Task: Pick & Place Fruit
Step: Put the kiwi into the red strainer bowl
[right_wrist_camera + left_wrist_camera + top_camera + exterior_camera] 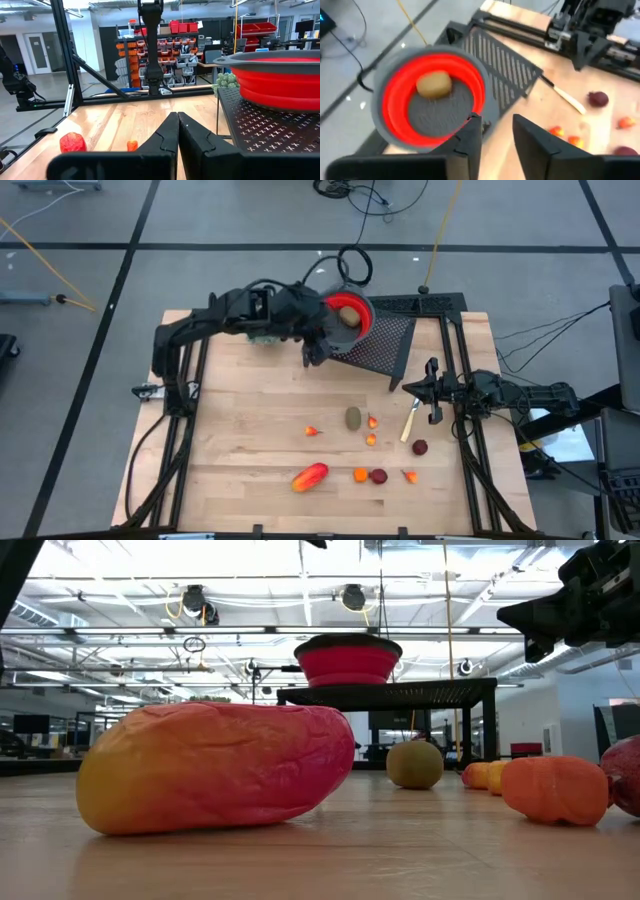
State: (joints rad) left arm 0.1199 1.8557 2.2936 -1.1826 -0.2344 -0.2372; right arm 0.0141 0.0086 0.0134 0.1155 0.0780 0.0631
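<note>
Left gripper [312, 356]: hovers at the near rim of the red bowl [352, 308], jaws parted, gripping nothing.
Right gripper [432, 366]: clenched empty by the table's [240, 430] right edge.
Tan oval [434, 83]: lies inside the bowl.
Remaining fruit [352, 418]: scattered toward the table's near edge, red-orange piece [310, 476] nearest it.

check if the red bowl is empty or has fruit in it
Not empty: the red bowl holds one tan fruit, seen from above.
</note>
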